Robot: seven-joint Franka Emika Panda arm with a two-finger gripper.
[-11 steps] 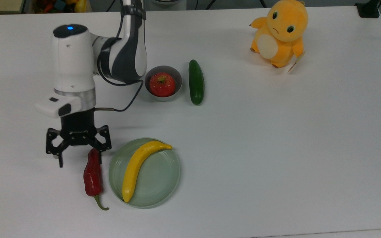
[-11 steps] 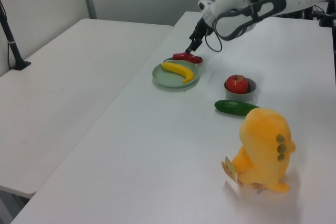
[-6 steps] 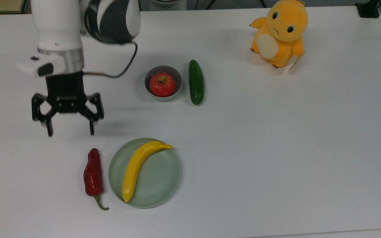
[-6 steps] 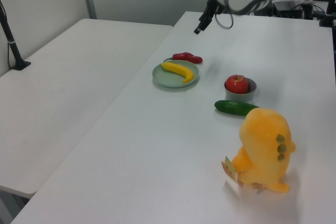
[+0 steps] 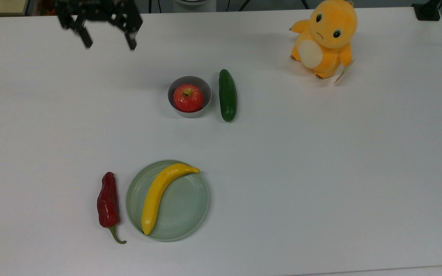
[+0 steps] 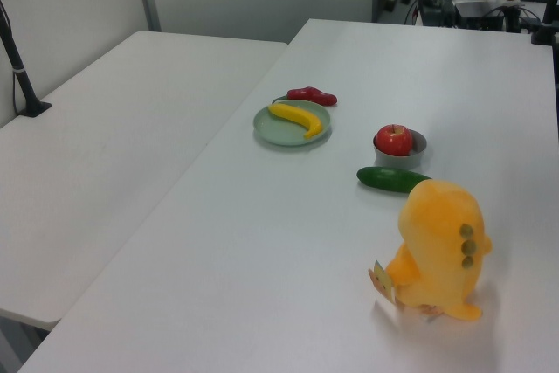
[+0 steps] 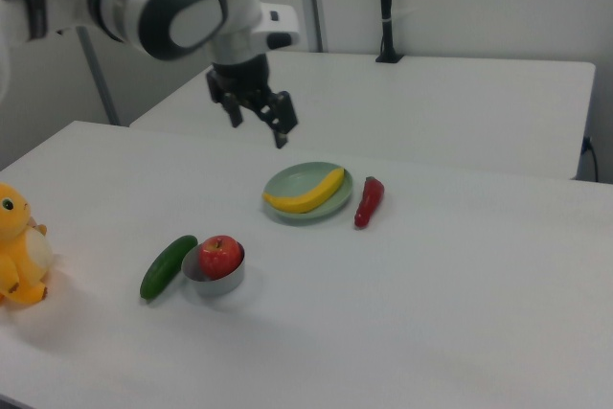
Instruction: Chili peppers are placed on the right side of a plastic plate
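My pincer (image 5: 108, 42) hangs spread wide and empty, well away from the chili pepper (image 5: 107, 201) lying on the worktop (image 5: 320, 172) just beside the plastic plate (image 5: 184, 209), so little could disturb it unless I swing back low.

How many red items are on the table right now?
2: the chili pepper lying just off the plate at the top view's left, and the apple in the grey bowl beside the cucumber.

No text, label, brand, number or sign can be read on anything in these views, whether near the pincer or far from it.
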